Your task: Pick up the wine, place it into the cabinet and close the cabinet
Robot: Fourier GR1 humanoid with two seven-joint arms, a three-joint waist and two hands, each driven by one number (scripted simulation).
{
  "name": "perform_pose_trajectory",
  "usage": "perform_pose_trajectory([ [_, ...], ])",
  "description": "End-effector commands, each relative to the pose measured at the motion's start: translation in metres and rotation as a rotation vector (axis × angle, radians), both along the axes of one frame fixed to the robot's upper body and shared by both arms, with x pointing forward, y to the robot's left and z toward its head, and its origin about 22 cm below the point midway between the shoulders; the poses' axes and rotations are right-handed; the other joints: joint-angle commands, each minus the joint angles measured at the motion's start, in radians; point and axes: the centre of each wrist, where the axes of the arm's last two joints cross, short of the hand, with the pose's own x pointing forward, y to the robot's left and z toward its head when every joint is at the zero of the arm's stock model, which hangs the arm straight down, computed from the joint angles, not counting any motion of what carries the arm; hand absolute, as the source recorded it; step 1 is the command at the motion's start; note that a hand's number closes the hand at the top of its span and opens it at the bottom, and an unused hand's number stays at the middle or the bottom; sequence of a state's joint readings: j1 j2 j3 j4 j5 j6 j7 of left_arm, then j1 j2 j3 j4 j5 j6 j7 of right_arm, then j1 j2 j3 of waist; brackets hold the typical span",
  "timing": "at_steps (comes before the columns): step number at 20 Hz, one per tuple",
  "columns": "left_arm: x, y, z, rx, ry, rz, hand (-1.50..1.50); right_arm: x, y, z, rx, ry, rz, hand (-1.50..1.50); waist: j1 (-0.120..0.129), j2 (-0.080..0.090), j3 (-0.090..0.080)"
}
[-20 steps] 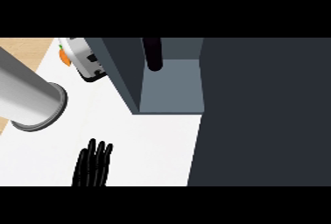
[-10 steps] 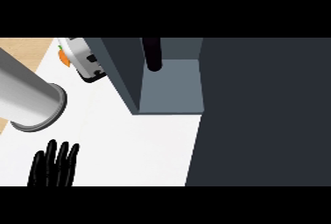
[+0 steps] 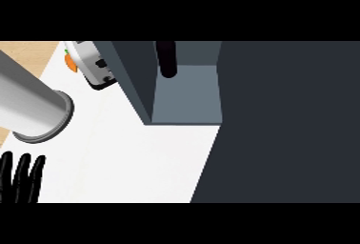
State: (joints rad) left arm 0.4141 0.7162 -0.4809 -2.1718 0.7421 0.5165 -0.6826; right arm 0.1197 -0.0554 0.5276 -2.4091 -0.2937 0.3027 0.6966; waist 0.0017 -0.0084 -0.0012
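The wine bottle (image 3: 166,58) is a dark, slim shape standing at the back of the open grey cabinet (image 3: 190,97), on its floor. A large dark panel (image 3: 288,124), seemingly the cabinet's door, fills the right side of the view. My left hand (image 3: 20,177) shows at the lower left corner over the white counter, fingers straight and pointing up, holding nothing, far from the cabinet. My right hand is out of sight.
A big grey cylinder (image 3: 32,107) lies across the left edge. A white and black appliance (image 3: 95,66) with an orange object (image 3: 70,62) beside it stands left of the cabinet wall. White counter (image 3: 134,162) stretches in front.
My left hand has slid leftward along the lower edge, from near the counter's middle to the corner. The bottle and cabinet have not moved.
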Motion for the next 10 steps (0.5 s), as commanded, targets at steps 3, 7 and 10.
perform_pose_trajectory([
  [3, 0.001, 0.039, 0.001, 0.044, -0.001, 0.013, -1.50, -0.038, 0.013, 0.032, 0.082, -0.106, 0.022, 1.50, 0.002, -0.004, -0.002],
  [7, 0.003, 0.049, 0.020, 0.027, 0.008, 0.001, -1.50, -0.045, 0.031, 0.035, 0.100, -0.069, 0.033, 1.50, 0.002, -0.005, -0.002],
  [10, -0.003, 0.053, 0.003, 0.020, 0.013, 0.004, -1.50, -0.059, 0.046, 0.035, 0.101, -0.070, 0.043, 1.50, -0.003, -0.008, -0.003],
])
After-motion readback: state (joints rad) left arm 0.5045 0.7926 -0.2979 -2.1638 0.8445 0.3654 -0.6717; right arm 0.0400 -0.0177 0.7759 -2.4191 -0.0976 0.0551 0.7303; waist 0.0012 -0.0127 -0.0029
